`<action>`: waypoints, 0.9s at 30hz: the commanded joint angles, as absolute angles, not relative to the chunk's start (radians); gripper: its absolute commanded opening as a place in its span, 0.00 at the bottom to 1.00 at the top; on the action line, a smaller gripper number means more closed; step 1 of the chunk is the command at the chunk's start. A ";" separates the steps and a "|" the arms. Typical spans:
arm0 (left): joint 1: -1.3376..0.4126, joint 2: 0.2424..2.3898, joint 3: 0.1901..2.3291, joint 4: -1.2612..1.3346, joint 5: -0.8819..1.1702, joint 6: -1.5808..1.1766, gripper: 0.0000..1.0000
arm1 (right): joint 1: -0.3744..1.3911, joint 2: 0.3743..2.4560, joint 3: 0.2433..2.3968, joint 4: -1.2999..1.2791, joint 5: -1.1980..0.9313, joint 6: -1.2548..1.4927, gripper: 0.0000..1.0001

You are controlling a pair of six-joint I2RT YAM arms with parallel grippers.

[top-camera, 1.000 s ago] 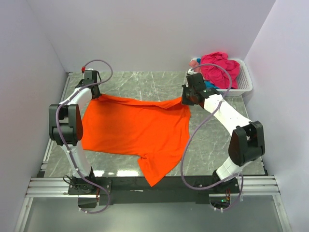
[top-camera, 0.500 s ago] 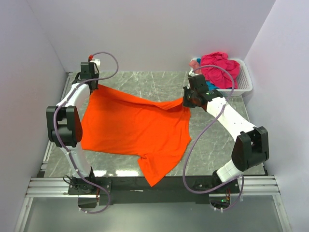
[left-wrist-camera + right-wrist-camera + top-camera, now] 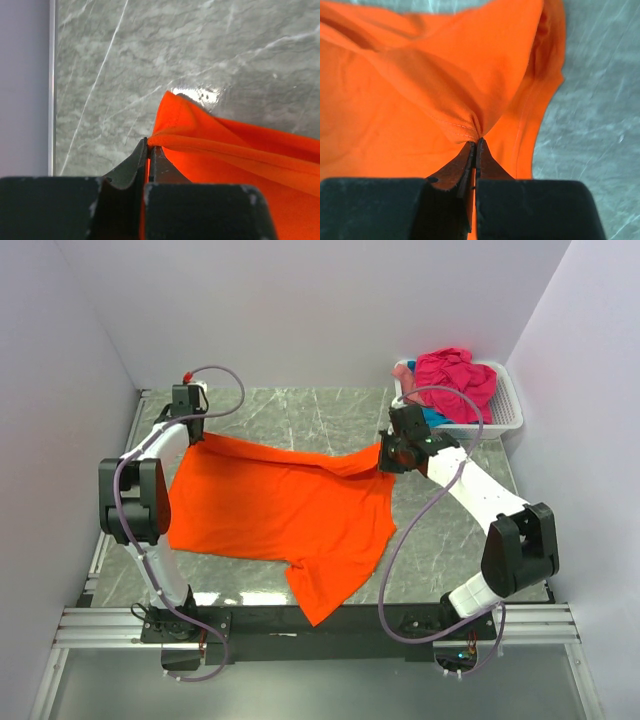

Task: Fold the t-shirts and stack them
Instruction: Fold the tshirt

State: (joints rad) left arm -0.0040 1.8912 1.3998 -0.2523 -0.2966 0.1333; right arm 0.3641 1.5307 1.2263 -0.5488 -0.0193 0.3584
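Left gripper [image 3: 148, 144] is pinching tight on the far-left corner of the orange t-shirt [image 3: 280, 510]. Right gripper [image 3: 476, 144] is clamping closed on its far-right corner. The shirt is lying spread on the marble table [image 3: 300, 412], far edge lifting. White basket [image 3: 508, 400], far right, is holding a magenta t-shirt [image 3: 455, 375], with teal cloth [image 3: 432, 417] and pale pink cloth [image 3: 402, 370] peeking out.

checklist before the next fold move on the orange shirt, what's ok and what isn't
1. left gripper shut on orange t-shirt far corner: ok
2. right gripper shut on other far corner: ok
3. far hem flat between them: not ok, loose fold by right gripper
4. shirt fully on table: not ok, near sleeve overhangs front rail
5. magenta t-shirt out of the way in basket: ok
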 commanded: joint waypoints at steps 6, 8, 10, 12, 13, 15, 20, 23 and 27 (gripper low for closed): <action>0.025 1.802 1.330 -0.249 -0.399 0.008 0.00 | 0.391 1.425 1.105 -0.566 -0.077 0.419 0.00; 0.023 1.786 1.324 -0.253 -0.406 0.006 0.00 | 0.390 1.395 1.074 -0.568 -0.089 0.422 0.00; 0.025 1.770 1.309 -0.249 -0.416 -0.038 0.00 | 0.391 1.372 1.054 -0.572 -0.090 0.416 0.00; 0.023 1.752 1.301 -0.262 -0.434 -0.057 0.00 | 0.391 1.368 1.045 -0.580 -0.097 0.411 0.00; 0.025 1.749 1.302 -0.271 -0.443 -0.080 0.01 | 0.391 1.364 1.036 -0.581 -0.103 0.414 0.00; 0.025 1.755 1.305 -0.299 -0.469 -0.104 0.04 | 0.391 1.361 1.023 -0.580 -0.133 0.417 0.00; 0.025 1.784 1.292 -0.336 -0.511 -0.192 0.09 | 0.400 1.344 0.968 -0.557 -0.193 0.423 0.00; 0.026 1.755 1.214 -0.308 -0.543 -0.224 0.14 | 0.416 1.341 0.925 -0.540 -0.253 0.420 0.00; 0.034 1.709 1.154 -0.290 -0.549 -0.256 0.33 | 0.437 1.354 0.867 -0.535 -0.294 0.414 0.02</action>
